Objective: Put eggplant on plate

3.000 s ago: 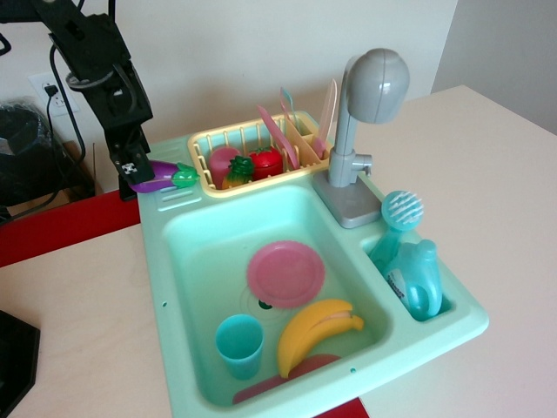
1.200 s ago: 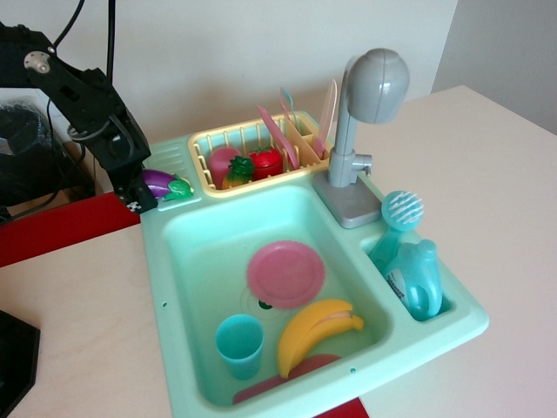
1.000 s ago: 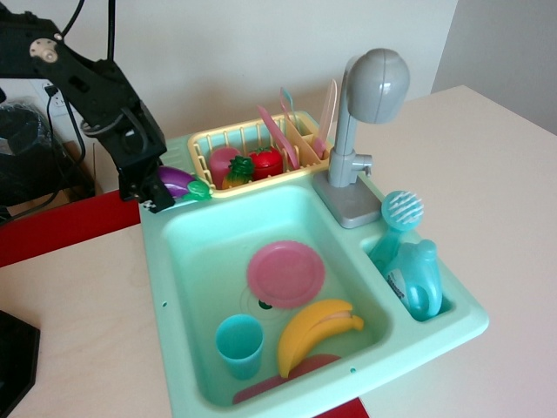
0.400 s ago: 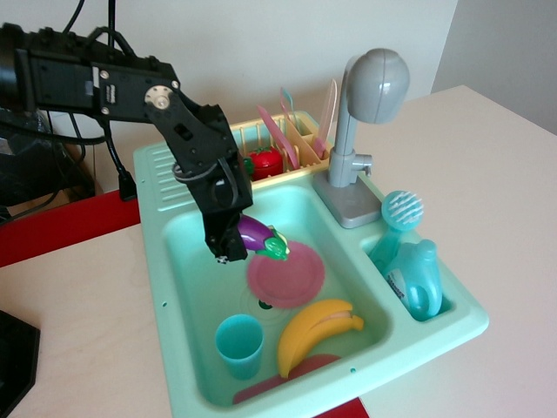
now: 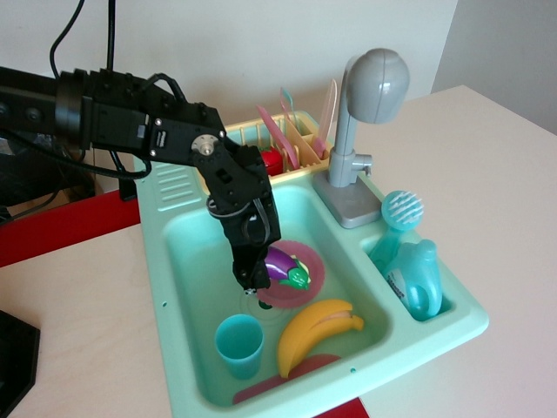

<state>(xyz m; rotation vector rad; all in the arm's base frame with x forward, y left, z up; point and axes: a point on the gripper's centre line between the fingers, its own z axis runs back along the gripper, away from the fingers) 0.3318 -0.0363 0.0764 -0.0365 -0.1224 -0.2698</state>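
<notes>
My gripper (image 5: 261,277) is shut on the purple eggplant (image 5: 285,266), whose green cap points right. It holds the eggplant low over the left part of the pink plate (image 5: 308,272) on the floor of the teal sink (image 5: 174,261). I cannot tell whether the eggplant touches the plate. My black arm reaches in from the upper left and hides the plate's left edge and part of the yellow rack.
A teal cup (image 5: 239,345) and a yellow banana (image 5: 318,332) lie in the sink in front of the plate, with a dark red flat piece (image 5: 306,367) under the banana. A yellow dish rack (image 5: 291,144), grey faucet (image 5: 365,113) and teal bottle (image 5: 415,277) stand behind and right.
My gripper carried the eggplant from the sink's back left corner down and right into the basin, and it is now lower and over the pink plate.
</notes>
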